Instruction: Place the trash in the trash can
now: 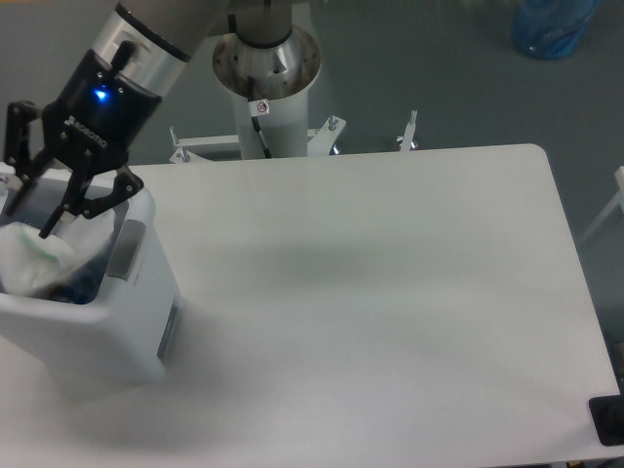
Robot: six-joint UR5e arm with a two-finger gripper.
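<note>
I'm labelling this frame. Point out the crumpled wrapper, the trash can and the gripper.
crumpled wrapper (34,259): fixed camera view, on its white bunched middle, inside the bin.
trash can (125,307): fixed camera view, on its white outer side wall.
gripper (24,216): fixed camera view, midway between the tips of its fingers, above the bin.

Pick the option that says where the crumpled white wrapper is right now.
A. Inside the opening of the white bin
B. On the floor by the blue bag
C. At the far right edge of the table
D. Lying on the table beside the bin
A: the wrapper sits within the rim of the trash can at the left, directly under the tool, whose fingers are spread; the tabletop beside it shows no wrapper.
</note>
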